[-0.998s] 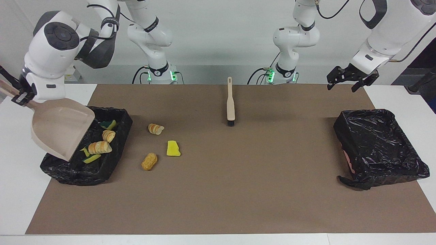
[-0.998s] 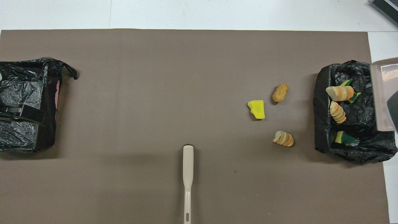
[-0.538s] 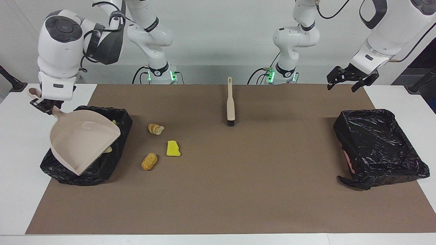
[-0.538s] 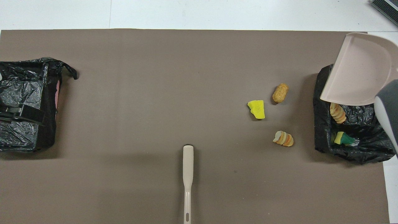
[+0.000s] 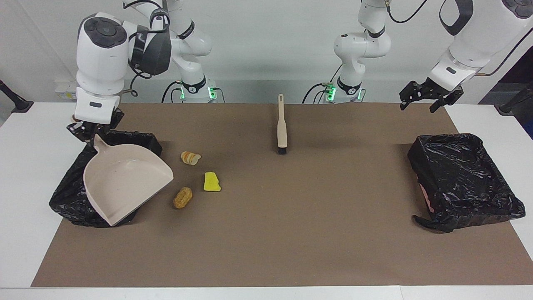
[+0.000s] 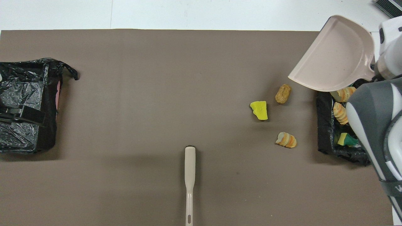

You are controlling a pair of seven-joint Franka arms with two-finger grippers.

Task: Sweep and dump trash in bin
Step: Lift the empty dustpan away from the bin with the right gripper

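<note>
My right gripper (image 5: 92,130) is shut on the handle of the beige dustpan (image 5: 125,179), which hangs tilted and empty over the black-lined bin (image 5: 66,200) at the right arm's end. Several trash scraps lie in that bin (image 6: 326,138), among them a bread piece (image 6: 339,113) and a green-backed sponge (image 6: 344,139). Three scraps lie on the brown mat beside the bin: a bread slice (image 5: 190,158), a yellow sponge chunk (image 5: 212,182) and a corn-cob-like piece (image 5: 183,197). My left gripper (image 5: 429,99) waits open in the air at the left arm's end.
The beige brush (image 5: 282,125) lies on the mat midway between the arms' bases, bristles pointing away from the robots. A second black-lined bin (image 5: 462,179) stands at the left arm's end. White table (image 5: 25,166) borders the mat.
The right arm swung the dustpan from its steep tip at the bin's outer edge across the bin toward the mat, and it now hangs over the bin's edge and the mat beside it. The left arm stayed still.
</note>
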